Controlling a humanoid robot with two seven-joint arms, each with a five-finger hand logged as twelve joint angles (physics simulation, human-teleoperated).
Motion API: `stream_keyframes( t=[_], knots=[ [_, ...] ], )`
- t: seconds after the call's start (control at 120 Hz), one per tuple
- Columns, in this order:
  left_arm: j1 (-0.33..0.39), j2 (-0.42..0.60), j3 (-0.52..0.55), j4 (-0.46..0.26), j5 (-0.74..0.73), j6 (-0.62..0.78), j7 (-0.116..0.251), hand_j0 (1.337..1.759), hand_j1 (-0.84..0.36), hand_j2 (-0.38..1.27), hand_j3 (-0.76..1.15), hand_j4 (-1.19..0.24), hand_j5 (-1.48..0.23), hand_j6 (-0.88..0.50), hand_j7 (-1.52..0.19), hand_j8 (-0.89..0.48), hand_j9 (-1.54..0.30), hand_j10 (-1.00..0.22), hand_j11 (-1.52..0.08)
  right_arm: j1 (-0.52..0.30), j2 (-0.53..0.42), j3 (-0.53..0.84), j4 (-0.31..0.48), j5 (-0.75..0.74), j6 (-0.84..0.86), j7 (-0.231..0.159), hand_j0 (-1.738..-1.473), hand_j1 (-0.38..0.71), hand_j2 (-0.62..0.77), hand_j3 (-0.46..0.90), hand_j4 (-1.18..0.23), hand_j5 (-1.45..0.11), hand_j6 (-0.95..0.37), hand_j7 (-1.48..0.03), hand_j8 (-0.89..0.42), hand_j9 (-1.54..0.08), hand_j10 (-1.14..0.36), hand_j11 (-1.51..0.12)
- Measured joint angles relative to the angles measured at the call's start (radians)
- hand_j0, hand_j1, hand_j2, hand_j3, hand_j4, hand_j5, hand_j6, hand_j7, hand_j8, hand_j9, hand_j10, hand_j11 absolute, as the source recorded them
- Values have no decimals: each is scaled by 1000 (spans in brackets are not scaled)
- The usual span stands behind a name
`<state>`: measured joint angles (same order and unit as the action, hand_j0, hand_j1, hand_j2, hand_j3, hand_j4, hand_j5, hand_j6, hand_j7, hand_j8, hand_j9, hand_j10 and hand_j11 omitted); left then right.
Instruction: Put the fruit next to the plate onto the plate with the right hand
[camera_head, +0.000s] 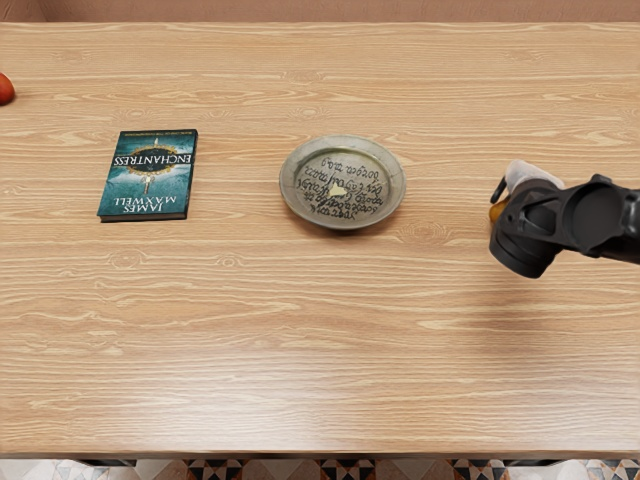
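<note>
Right hand poised over an orange fruit on a wooden table.
The right arm enters from the right edge, and its hand hides most of the fruit; whether it grips cannot be told. The fruit sits on the table, well right of the inscribed grey plate. Farther left lies a book; a red object shows at the far left edge.
</note>
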<state>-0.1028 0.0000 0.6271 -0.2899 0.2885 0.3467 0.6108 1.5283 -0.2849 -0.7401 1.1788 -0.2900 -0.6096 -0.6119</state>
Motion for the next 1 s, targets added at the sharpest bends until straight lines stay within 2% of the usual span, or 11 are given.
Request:
stream_keyframes(
  t=[0.192, 0.35, 0.542, 0.658, 0.767, 1.0],
  knots=[
    [6, 0, -1, 0, 0, 0, 0, 1658, 349, 0, 0, 0, 0, 0, 0, 0, 0, 0, 0, 27, -45, 44, 62, -1, 0, 0, -1658, 337, 407, 0, -681, -895, -503, -890, -559, -894, -682, -892],
    [8, 0, -1, 0, 0, 0, 0, 1658, 349, 0, 0, 0, 0, 0, 0, 0, 0, 0, 0, 35, -69, 82, 82, -2, 15, 0, -1658, 339, 427, 0, -701, -928, -513, -919, -559, -925, -704, -923],
    [9, 0, -1, 0, 0, 0, 0, 1658, 349, 0, 0, 0, 0, 0, 0, 0, 0, 0, 0, 61, -111, 124, 132, -3, 41, 0, -1658, 354, 579, 1, -757, -1008, -543, -995, -581, -1006, -759, -1004],
    [9, 0, -1, 0, 0, 0, 0, 1658, 349, 0, 0, 0, 0, 0, 0, 0, 0, 0, 0, 79, -125, 144, 151, 1, 59, 0, -1658, 367, 603, 1, -780, -1052, -532, -1030, -556, -1050, -781, -1049],
    [9, 0, -1, 0, 0, 0, 0, 1658, 349, 0, 0, 0, 0, 0, 0, 0, 0, 0, 0, 98, -135, 155, 170, 10, 71, -1, -1658, 360, 556, 1, -791, -1079, -509, -1049, -532, -1074, -794, -1072],
    [9, 0, -1, 0, 0, 0, 0, 1658, 349, 0, 0, 0, 0, 0, 0, 0, 0, 0, 0, 140, -143, 179, 199, 52, 89, -1, -1658, 364, 559, 0, -802, -1105, -503, -1068, -518, -1096, -807, -1094]
  ],
)
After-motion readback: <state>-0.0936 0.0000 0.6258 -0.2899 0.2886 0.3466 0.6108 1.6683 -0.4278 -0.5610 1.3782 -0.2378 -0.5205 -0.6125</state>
